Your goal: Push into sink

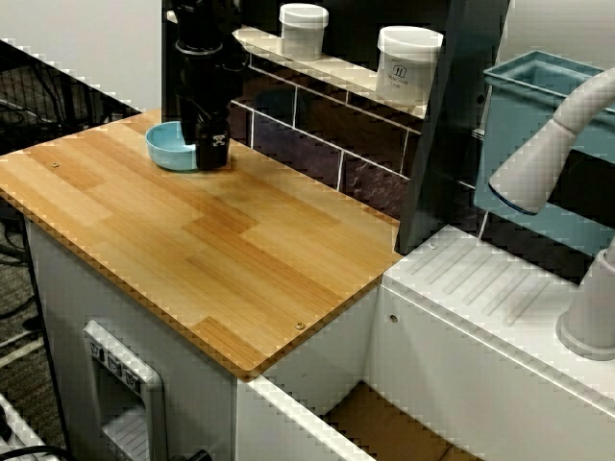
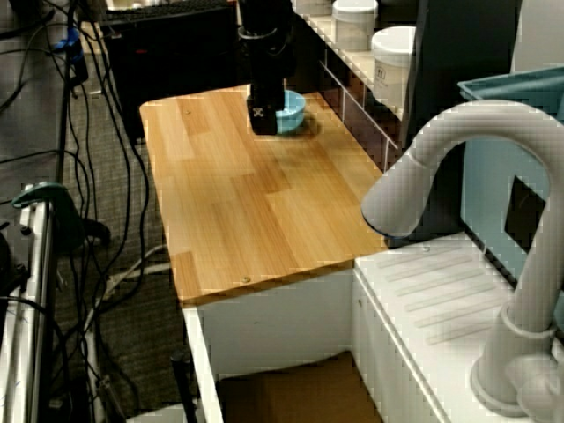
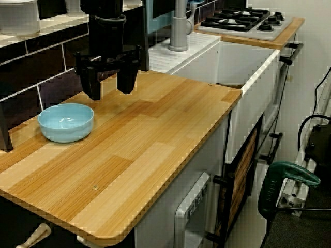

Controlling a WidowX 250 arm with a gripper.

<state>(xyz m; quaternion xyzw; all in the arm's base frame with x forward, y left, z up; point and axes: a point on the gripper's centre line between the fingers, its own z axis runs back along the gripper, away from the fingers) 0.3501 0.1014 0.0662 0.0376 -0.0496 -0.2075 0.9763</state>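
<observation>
A light blue bowl (image 3: 65, 122) sits at the far end of the wooden counter (image 3: 155, 150). Just beside it, the black arm points straight down, its end effector (image 3: 109, 87) hovering with fingers apart, holding nothing. The sink (image 1: 384, 427) lies beyond the counter's opposite end.

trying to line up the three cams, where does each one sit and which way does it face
View from the sink corner: raised beside the faucet, looking across the wooden counter at the gripper and blue bowl.
View from behind the faucet: higher, looking along the counter's length; the gripper stands beside the bowl.
View from the counter's far end: low, facing the sink and stove; the gripper has open jaws.
All share the bowl and gripper.
</observation>
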